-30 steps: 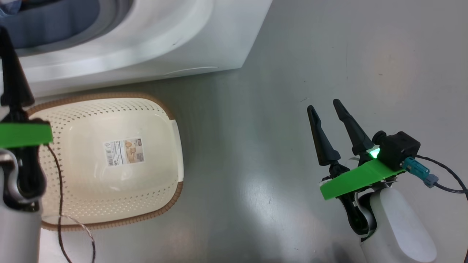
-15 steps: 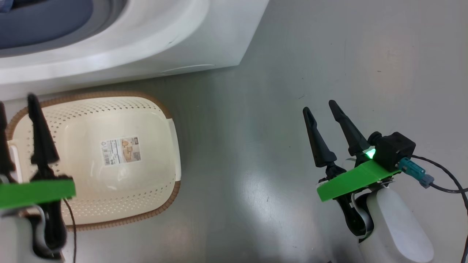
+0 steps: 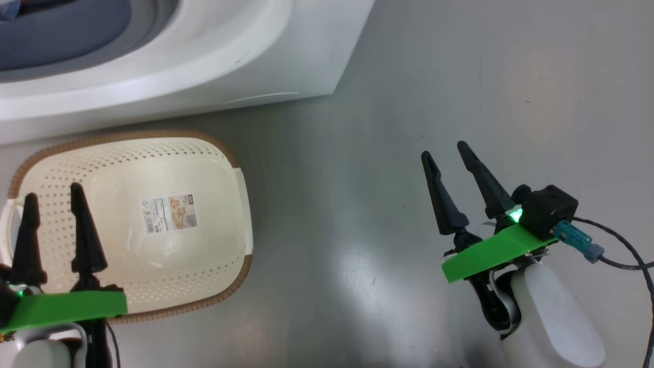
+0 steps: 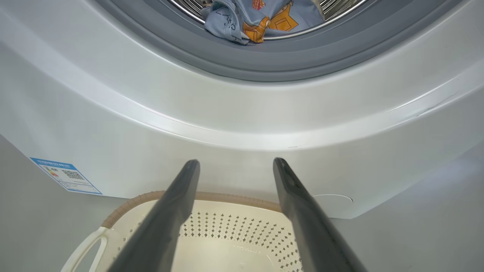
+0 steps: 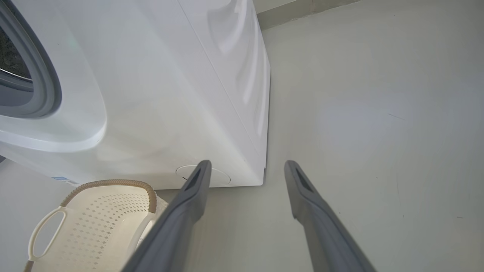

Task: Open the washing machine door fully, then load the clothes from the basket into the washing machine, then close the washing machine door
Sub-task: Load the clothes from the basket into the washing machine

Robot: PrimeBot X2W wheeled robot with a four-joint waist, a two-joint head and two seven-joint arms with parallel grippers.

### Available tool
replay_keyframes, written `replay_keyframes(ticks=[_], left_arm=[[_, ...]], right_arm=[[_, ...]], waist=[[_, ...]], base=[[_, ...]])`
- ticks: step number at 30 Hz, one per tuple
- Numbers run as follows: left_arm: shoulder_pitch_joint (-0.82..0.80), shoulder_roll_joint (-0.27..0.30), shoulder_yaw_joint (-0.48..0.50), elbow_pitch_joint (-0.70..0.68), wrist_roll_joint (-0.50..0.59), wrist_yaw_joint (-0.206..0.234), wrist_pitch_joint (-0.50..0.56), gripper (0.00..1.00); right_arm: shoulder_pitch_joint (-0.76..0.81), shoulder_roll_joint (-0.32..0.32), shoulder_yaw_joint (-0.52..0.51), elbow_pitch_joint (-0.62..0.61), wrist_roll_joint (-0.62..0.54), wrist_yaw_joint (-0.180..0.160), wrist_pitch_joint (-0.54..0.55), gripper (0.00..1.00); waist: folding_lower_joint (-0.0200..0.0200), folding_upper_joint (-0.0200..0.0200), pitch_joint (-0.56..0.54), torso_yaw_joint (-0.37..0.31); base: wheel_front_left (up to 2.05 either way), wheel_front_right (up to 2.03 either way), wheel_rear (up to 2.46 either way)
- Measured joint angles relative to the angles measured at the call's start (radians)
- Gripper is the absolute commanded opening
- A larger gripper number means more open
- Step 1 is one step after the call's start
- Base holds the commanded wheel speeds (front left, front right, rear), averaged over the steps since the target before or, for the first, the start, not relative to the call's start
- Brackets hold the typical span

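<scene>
Since a second ago your left gripper (image 3: 53, 193) has come down from the upper left edge of the head view to its lower left. Its two dark fingers now stand spread over the left end of the basket (image 3: 204, 168), gripping nothing. Your right gripper (image 3: 443, 149) has kept its place over the grey floor (image 3: 357, 128), well to the right of the basket, fingers likewise apart and empty.

You can see the basket sitting on the floor just in front of the washing machine (image 3: 230, 61), its paper label (image 3: 168, 212) showing on the bottom. In your left wrist view the clothes (image 4: 261, 19), light blue with orange print, lie inside the steel drum (image 4: 336, 5) behind the grey gasket (image 4: 242, 64). A blue sticker (image 4: 65, 175) sits low on the machine's front, and a round flap (image 5: 222, 176) lies near its lower corner.
</scene>
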Motion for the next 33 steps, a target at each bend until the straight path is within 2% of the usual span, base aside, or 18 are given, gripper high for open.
replay_keyframes(ticks=[5,17,22,33], left_arm=[[0.0,-0.021,0.013,0.015,0.008,-0.009,0.0,1.0],[-0.02,-0.018,0.03,0.017,0.017,-0.027,0.0,1.0],[-0.086,0.007,0.027,-0.006,0.018,-0.034,0.002,1.0],[-0.255,0.06,0.019,-0.026,0.027,-0.032,0.082,1.0]], right_arm=[[0.0,0.0,0.0,0.003,0.0,0.0,0.0,1.0],[0.0,0.0,0.001,0.005,0.001,0.0,0.0,1.0],[0.0,0.0,0.004,0.01,0.001,0.0,0.0,1.0],[0.0,0.0,0.012,0.01,0.006,0.0,0.0,1.0]], waist=[[0.0,0.0,-0.005,0.0],[0.0,0.0,-0.02,0.0],[0.0,0.0,-0.026,-0.003],[0.0,0.0,-0.024,-0.009]], base=[[0.0,0.0,0.0],[0.0,0.0,0.0],[0.0,0.0,0.0],[0.0,0.0,0.0]])
